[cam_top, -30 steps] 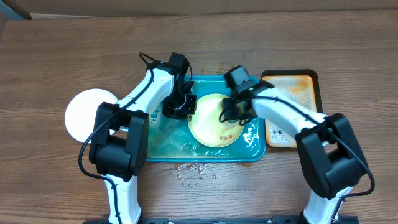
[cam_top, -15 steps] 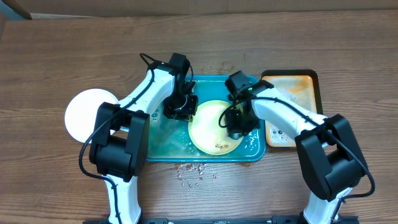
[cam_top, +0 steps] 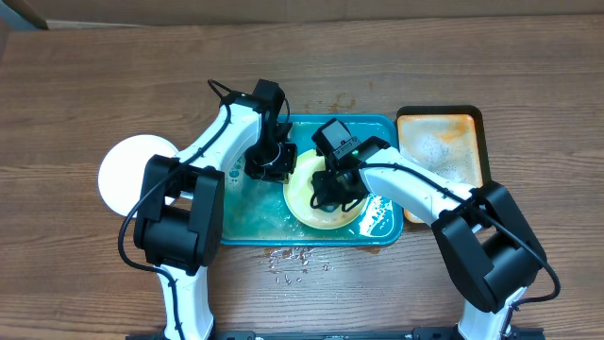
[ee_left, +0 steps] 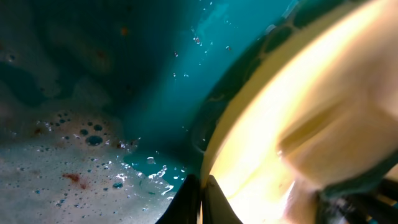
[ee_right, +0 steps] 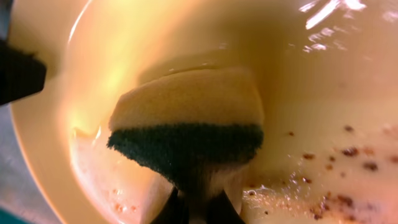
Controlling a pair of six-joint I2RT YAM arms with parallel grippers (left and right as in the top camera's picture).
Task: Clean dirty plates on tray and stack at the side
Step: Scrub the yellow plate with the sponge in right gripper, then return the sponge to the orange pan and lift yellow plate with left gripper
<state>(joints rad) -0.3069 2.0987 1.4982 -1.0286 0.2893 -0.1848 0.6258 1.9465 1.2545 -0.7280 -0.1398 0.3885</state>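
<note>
Yellow-green plate (cam_top: 326,216) is set in the teal tray (cam_top: 243,227), right of its middle, in soapy water. Nearest the arm bases, splashes (cam_top: 297,257) are seen on the table (cam_top: 94,76) just before the tray's front rim. In the right wrist view, brown crumbs (ee_right: 348,152) are seen on the wet plate face beside the sponge (ee_right: 186,118). The sponge is pinched by the right gripper (ee_right: 194,208) and pressed onto the plate. The plate's left rim appears to be clamped between the closed fingers of the left gripper (ee_left: 200,199), though the contact is partly cut off at the frame edge.

Risks, as judged:
- The rim is wet and soapy, so the plate may be slid out of the left hold if the sponge is pushed hard sideways, and knocked against the tray wall.
- More water may be thrown over the front rim by fast strokes.
- Crumbs may be smeared about, not lifted.

Farther off, a black-rimmed, orange-stained whitish tray (cam_top: 444,142) is placed just right of the teal tray. A white plate (cam_top: 127,175) is laid on the table at the left, well apart. A slippery plate could be dropped when carried there.
</note>
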